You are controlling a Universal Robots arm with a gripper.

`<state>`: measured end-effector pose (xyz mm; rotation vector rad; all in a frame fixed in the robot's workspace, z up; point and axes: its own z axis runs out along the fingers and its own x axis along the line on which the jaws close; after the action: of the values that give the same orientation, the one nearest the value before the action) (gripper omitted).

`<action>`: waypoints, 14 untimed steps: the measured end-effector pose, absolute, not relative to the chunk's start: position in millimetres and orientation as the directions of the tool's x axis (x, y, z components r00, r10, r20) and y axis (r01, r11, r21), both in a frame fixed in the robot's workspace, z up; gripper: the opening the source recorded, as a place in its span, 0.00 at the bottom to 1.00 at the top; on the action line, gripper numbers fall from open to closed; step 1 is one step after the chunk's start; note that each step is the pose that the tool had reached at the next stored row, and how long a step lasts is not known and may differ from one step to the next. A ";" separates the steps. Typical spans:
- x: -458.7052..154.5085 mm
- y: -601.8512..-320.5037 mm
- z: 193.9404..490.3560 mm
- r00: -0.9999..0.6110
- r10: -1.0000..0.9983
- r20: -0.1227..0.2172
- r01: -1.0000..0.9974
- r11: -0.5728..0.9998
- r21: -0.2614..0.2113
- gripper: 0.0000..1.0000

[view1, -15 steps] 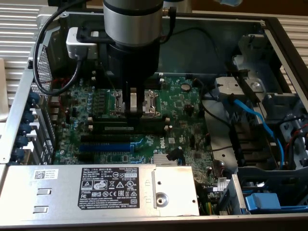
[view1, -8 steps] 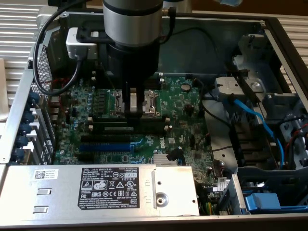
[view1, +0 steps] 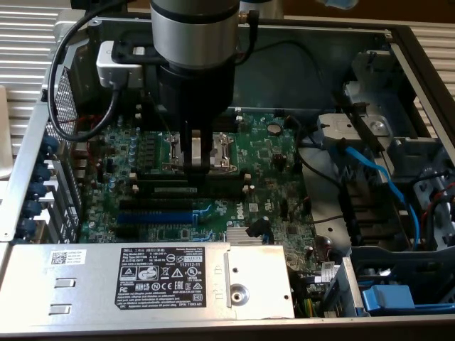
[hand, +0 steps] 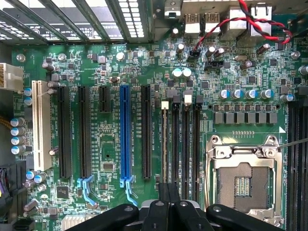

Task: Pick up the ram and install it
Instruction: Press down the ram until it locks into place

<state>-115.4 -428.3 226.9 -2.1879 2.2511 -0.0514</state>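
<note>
the robot's black claw (view1: 201, 165) is clamped shut over the row of long black memory slots (hand: 185, 149) on the green motherboard (view1: 263, 153), pressing the thin green ram stick (hand: 165, 144) into one slot. the install step looks underway; seating calls for straight, even pressure.

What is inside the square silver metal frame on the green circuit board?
An open socket bed with fine contact pins, no chip in it. One edge of the silver frame is covered by the black gripper.
</note>
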 end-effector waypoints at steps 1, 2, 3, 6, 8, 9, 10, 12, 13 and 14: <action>-115.4 -428.3 227.3 -0.029 -0.999 0.021 -0.999 0.028 -0.025 0.10; -115.4 -428.3 227.9 -0.029 -0.999 0.021 -0.999 0.028 -0.025 0.10; -115.5 -428.2 228.6 -0.029 -0.999 0.021 -0.999 0.028 -0.025 0.10; -115.5 -428.3 233.0 -0.029 -0.999 0.021 -0.999 0.028 -0.026 0.10; -115.4 -428.3 237.1 -0.029 -0.999 0.022 -0.999 0.028 -0.026 0.10; -115.4 -428.3 239.5 -0.029 -0.999 0.021 -0.999 0.028 -0.026 0.10; -115.4 -428.3 242.0 -0.029 -0.999 0.021 -0.999 0.028 -0.026 0.10; -115.4 -428.3 246.6 -0.029 -0.999 0.022 -0.999 0.028 -0.026 0.10; -115.4 -428.3 247.8 -0.029 -0.999 0.021 -0.999 0.028 -0.026 0.10; -115.4 -428.3 247.9 -0.029 -0.999 0.021 -0.999 0.028 -0.026 0.10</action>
<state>-115.4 -428.3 247.9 -2.1872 2.2503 -0.0532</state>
